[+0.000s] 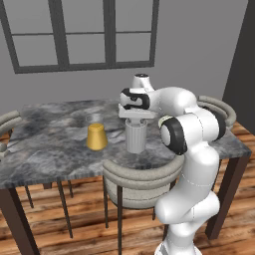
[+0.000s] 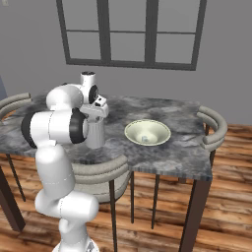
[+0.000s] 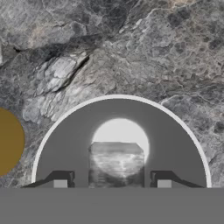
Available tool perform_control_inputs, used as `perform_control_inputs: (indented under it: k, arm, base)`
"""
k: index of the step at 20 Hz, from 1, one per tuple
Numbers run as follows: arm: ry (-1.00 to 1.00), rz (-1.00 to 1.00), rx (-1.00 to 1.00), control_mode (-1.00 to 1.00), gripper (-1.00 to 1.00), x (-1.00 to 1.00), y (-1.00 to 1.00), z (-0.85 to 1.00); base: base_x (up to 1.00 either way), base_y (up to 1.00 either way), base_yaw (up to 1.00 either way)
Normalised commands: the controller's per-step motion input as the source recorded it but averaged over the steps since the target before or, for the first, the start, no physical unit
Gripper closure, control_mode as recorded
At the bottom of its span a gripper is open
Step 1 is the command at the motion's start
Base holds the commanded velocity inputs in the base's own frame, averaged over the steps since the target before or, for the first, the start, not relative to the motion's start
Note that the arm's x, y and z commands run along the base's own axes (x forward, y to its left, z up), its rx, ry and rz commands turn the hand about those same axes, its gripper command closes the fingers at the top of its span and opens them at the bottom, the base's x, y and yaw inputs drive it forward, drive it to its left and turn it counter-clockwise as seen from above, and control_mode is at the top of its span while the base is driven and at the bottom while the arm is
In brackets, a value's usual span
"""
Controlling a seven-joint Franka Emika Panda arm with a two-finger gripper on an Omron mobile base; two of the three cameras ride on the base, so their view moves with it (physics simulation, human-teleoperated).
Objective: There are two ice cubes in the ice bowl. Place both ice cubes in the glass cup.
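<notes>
directly above the tall pale-grey ribbed glass cup (image 1: 136, 136), near the middle of the dark marbled stone tabletop (image 1: 45, 144), hangs the end effector (image 3: 112, 183). in the hand view its two dark fingertips (image 3: 60, 183) stand apart, one on either side of a pale translucent ice cube (image 3: 117, 164) with a gap at each flank, so the end effector is spread and pinching nothing; the cube looks to sit inside the cup's round mouth, though whether it rests on the bottom i cannot tell.

to the right, well apart from the cup, sits the shallow cream-white round ice bowl (image 2: 147, 133), and in the right base view a small pale lump (image 2: 144, 139) lies at its centre, probably the other ice cube.

as for handling, i judge an ice cube to be light, hard and slippery, likely to squirt out of a skewed pinch; the best hold is across two opposite flat faces, squarely at mid-height. the cup looks tall and narrow, so a knock at the rim could tip it.

counted: one ribbed cup, one bowl, one cube at the cup and one likely cube in the bowl, one short yellow tapered cup (image 1: 96, 137) left of the ribbed one, and three curved grey chairs (image 2: 214, 125) visible in the right base view.
</notes>
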Motion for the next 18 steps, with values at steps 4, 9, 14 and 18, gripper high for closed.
perform_control_inputs:
  k: [4,9,14,18]
  arm:
    - [-0.13,0.00,0.00,-1.00,-1.00,0.00,0.00,0.49]
    - [-0.08,-0.01,0.00,-1.00,-1.00,0.00,-0.20,0.44]
    - [0.00,-0.02,0.00,-1.00,-1.00,0.00,-0.89,0.00]
    - [0.03,-0.08,0.00,-1.00,-1.00,0.05,-0.92,0.00]
  base:
    - [0.00,0.00,0.00]
    - [0.00,0.00,0.00]
    - [0.00,0.00,0.00]
    - [0.00,0.00,0.00]
